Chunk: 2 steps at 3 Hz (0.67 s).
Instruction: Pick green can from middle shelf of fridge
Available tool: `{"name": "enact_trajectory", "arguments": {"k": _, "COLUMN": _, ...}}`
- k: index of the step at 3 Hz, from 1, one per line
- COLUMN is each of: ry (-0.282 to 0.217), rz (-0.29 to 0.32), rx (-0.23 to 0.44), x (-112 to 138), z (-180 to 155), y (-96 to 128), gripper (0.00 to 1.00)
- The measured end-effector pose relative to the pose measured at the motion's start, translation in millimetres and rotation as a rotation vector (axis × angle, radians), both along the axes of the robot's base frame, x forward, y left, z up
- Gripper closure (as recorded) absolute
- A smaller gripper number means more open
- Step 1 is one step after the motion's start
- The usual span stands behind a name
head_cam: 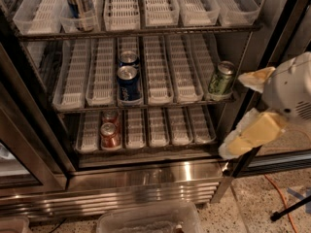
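Green can [221, 79] stands upright at the right end of the middle shelf [156, 76]. My gripper [233, 114], fingers [256, 76] spread wide, hangs just right of it and nearer, so I'd reach left and in.

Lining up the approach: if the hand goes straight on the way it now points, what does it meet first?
Probably the fridge frame, below the green can; the open hand sits right of it, pointing down and left. Depth is unclear, so the bottom shelf's edge could come first.
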<state>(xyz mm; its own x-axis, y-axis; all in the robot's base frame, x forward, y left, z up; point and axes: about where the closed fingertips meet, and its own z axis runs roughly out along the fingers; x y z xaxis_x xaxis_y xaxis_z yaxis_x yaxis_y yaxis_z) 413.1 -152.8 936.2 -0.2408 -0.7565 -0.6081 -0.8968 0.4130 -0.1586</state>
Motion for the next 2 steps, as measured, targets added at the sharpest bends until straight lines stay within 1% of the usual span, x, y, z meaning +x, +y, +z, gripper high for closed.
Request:
{"name": "enact_trajectory", "arguments": {"k": 1, "ry": -0.064, "rz": -0.029, "rx": 0.155, "x": 9, "z": -24, "y": 13, "gripper": 0.00}}
{"name": "enact_trajectory", "arguments": {"k": 2, "ry": -0.128, "rz": -0.085, "rx": 0.300, "x": 23, "z": -31, "y": 20, "gripper": 0.00}}
